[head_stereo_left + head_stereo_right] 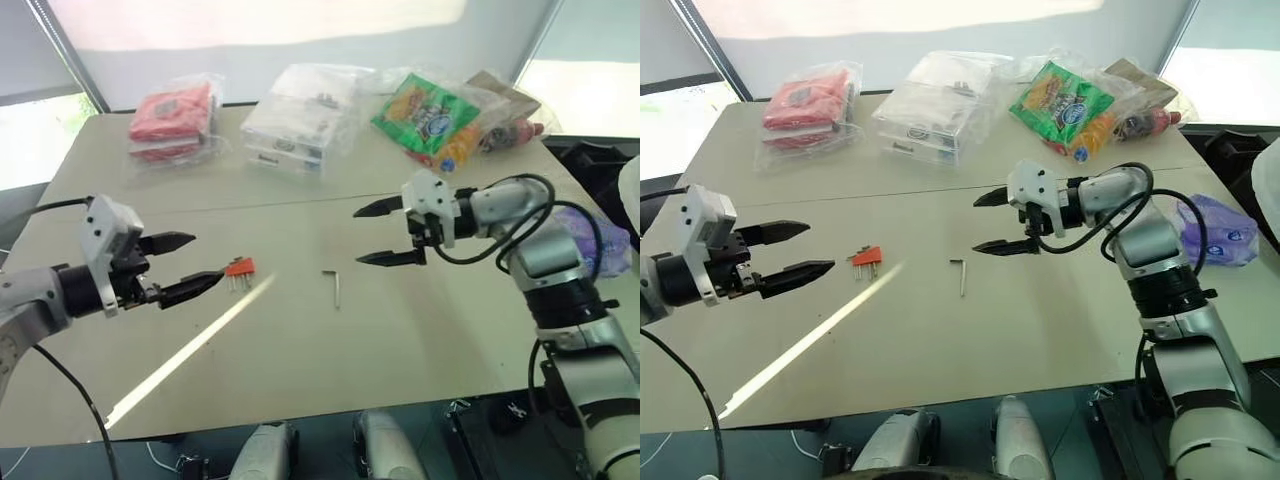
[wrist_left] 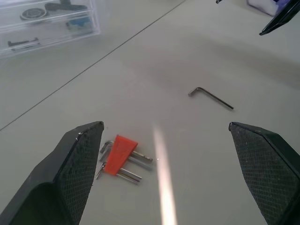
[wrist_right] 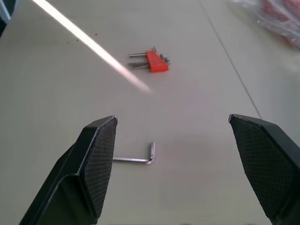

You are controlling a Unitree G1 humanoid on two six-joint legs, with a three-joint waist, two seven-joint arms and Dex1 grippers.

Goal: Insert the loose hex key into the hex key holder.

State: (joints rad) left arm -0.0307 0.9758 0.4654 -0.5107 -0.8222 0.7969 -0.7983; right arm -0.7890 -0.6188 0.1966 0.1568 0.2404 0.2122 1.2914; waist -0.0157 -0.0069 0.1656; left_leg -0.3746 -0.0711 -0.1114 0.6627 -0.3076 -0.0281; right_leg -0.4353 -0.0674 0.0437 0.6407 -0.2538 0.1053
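Nothing of the task is done yet. Nearest, the left claw (image 1: 790,250) hovers with fingers spread wide, empty, just beside the small red-orange plastic hex key holder (image 1: 866,257) lying on the pale surface (image 1: 940,350). Near it lies the thin grey L-shaped loose hex key (image 1: 960,274), untouched. Just beyond, the right claw (image 1: 990,222) hangs above, also spread and empty. Picking up and inserting remain.
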